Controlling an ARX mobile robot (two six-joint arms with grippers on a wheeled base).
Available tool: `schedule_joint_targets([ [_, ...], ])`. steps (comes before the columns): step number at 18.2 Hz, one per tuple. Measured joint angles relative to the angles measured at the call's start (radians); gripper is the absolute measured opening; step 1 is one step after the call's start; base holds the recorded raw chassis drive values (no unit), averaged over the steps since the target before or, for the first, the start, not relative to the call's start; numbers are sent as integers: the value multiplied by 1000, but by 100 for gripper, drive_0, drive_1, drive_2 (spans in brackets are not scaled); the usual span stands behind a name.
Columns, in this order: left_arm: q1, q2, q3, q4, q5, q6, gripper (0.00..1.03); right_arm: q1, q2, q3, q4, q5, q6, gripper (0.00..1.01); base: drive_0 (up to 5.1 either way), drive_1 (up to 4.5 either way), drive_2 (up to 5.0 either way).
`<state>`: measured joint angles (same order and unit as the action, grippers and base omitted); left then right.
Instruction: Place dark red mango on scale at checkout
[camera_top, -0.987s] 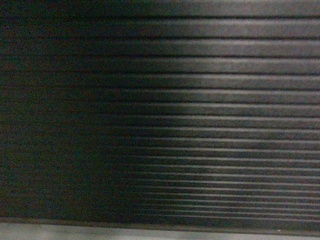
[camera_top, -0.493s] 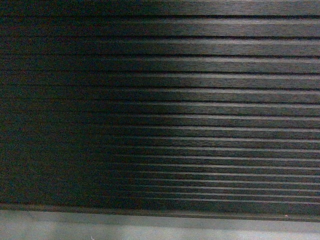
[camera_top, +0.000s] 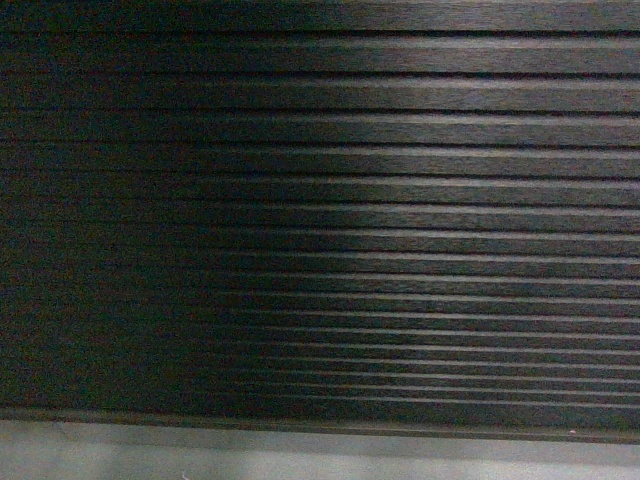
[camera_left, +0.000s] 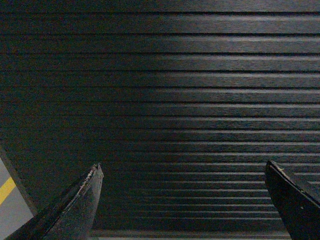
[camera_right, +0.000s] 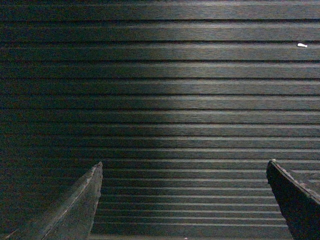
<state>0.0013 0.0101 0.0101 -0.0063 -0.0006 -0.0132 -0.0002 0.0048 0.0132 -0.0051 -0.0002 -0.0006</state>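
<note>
While both spread, empty grippers (camera_left: 182, 200) (camera_right: 182, 200) face it, the checkout's (camera_top: 400, 200) ribbed front fills view.

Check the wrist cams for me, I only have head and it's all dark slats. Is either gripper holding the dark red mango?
Observer: No. The left gripper is open and empty, facing the checkout front.
Operator: Right one?
Observer: The right gripper is open and empty too. No dark red mango shows in any view.
Operator: Any landmark besides slats?
Observer: The left wrist view shows the panel's left edge, with grey floor and a yellow line beyond it.
</note>
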Motion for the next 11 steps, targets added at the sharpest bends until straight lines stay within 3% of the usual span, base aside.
schedule_joint_targets([
  [11,0,0,0,0,0,0,98,0,0,0,0,0,0,98,0,0,0],
])
